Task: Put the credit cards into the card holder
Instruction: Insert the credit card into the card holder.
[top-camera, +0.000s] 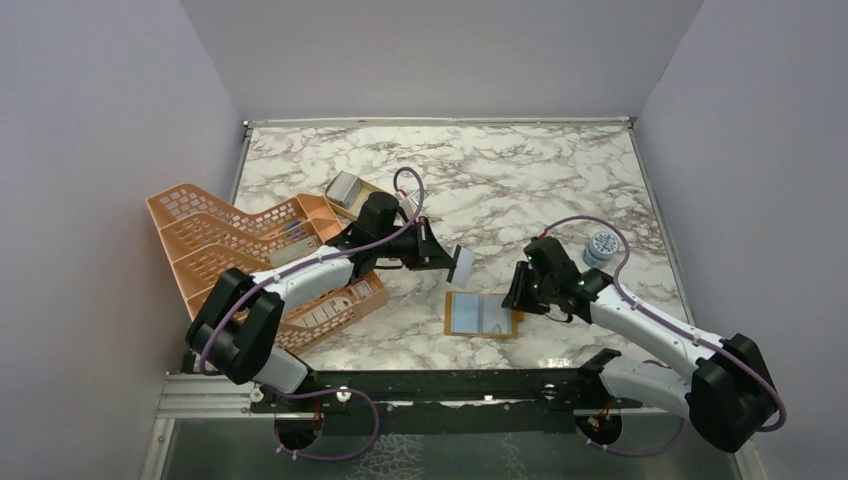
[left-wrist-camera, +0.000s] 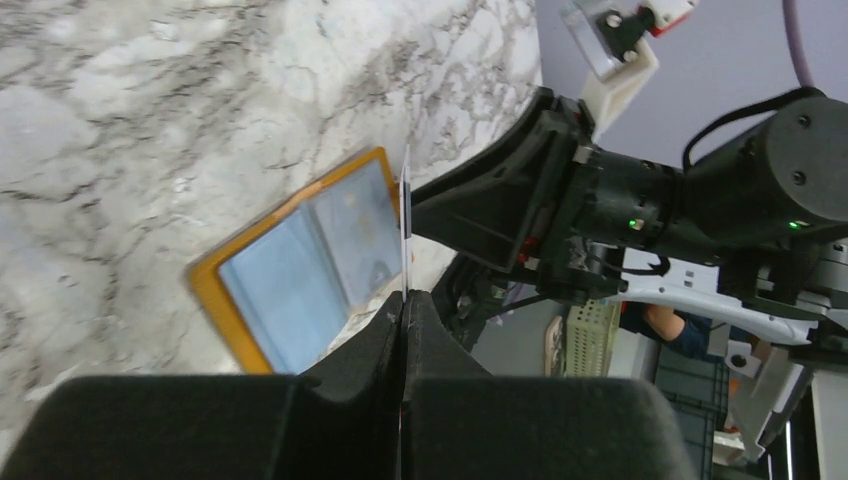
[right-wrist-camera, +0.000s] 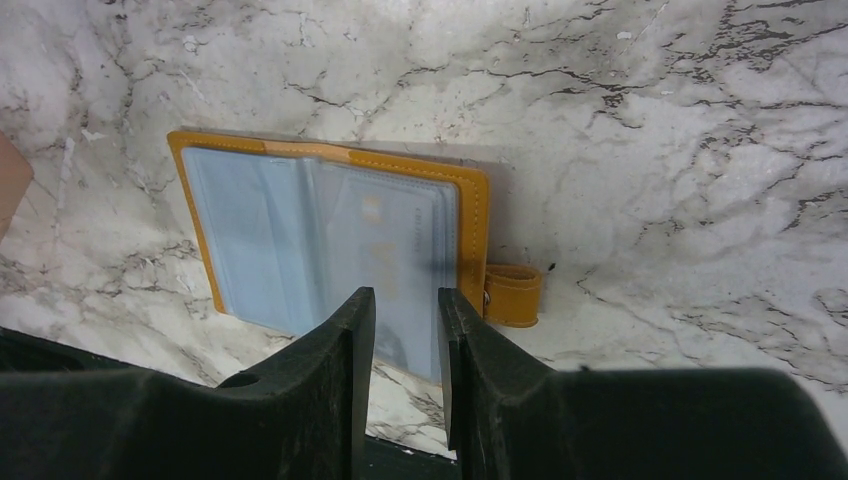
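Note:
The card holder (top-camera: 482, 313) lies open on the marble table, mustard-orange rim up, pale grey-blue pockets showing. It also shows in the left wrist view (left-wrist-camera: 300, 260) and the right wrist view (right-wrist-camera: 320, 225). My left gripper (top-camera: 445, 258) is shut on a pale credit card (top-camera: 463, 264), held in the air just above and left of the holder's far edge. In the left wrist view the card (left-wrist-camera: 405, 215) is edge-on between my shut fingers (left-wrist-camera: 404, 300). My right gripper (top-camera: 519, 291) hovers at the holder's right edge near its snap tab (right-wrist-camera: 512, 293), with a narrow gap between its fingers (right-wrist-camera: 405, 300) and nothing held.
A big peach lattice rack (top-camera: 235, 245) fills the left side under my left arm. A tan dish (top-camera: 362, 200) with another pale card (top-camera: 346, 186) sits behind the left gripper. A small round blue-grey object (top-camera: 600, 246) stands at the right.

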